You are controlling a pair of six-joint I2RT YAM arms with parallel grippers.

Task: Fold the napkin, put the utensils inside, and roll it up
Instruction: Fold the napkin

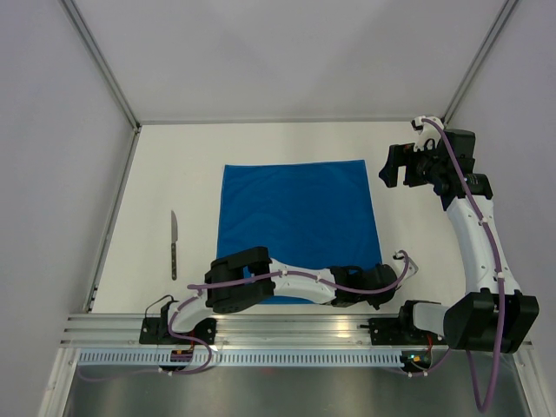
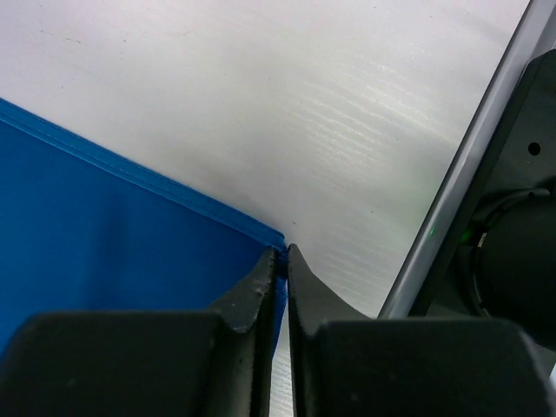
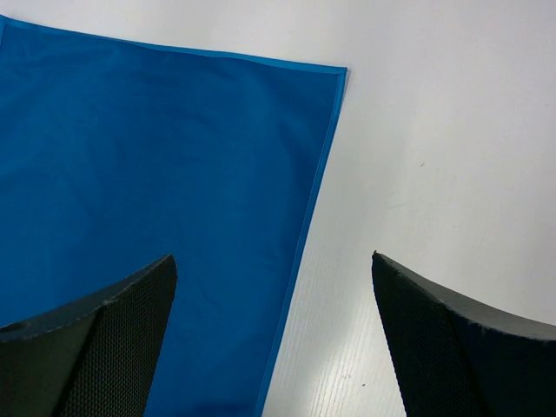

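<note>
The bright blue napkin (image 1: 295,221) lies flat and unfolded in the middle of the table. My left arm reaches across its near edge, and my left gripper (image 1: 391,273) sits at the near right corner. In the left wrist view the left gripper (image 2: 283,252) is shut on that corner of the napkin (image 2: 113,234), with blue hem pinched between the jaws. My right gripper (image 1: 397,165) hangs open beside the far right corner. The right wrist view shows the right gripper (image 3: 274,258) straddling the right hem of the napkin (image 3: 156,156), holding nothing. A knife (image 1: 174,246), the only utensil in view, lies left of the cloth.
An aluminium rail (image 1: 287,326) runs along the near table edge and carries both arm bases; it passes close to the pinched corner (image 2: 469,174). Grey walls with metal posts close in the far, left and right sides.
</note>
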